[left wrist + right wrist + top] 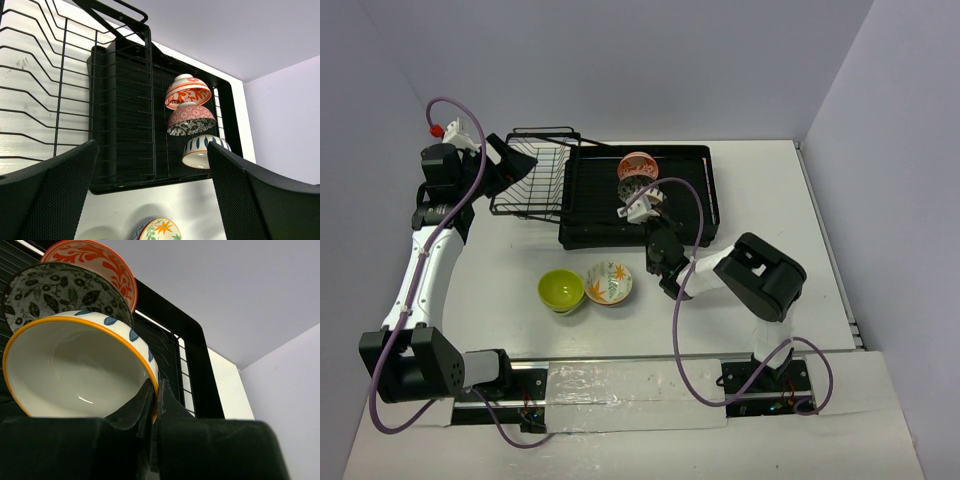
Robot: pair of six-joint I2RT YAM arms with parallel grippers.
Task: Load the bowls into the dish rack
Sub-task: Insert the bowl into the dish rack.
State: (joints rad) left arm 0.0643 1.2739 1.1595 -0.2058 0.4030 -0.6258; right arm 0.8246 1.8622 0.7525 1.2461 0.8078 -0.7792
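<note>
The black dish rack [685, 215] lies at the table's middle back. Three bowls stand on edge in a row inside it: a red-orange one [638, 165] [187, 90] [95, 260], a pink one with a dark floral inside [191, 119] [55, 290], and a white one with blue leaves and an orange rim [202, 150] [75, 370]. My right gripper [642, 207] [157, 390] is shut on that last bowl's rim. A lime green bowl [561, 290] and a white bowl with orange leaves [609, 283] [160, 230] sit on the table in front of the rack. My left gripper [505, 160] [152, 147] hangs open and empty by the wire basket [530, 175] [50, 85].
Grey walls close the table in at the back and on both sides. Both arm bases and their cables [690, 380] line the near edge. The right arm's elbow [760, 275] hangs over the table to the right of the two loose bowls.
</note>
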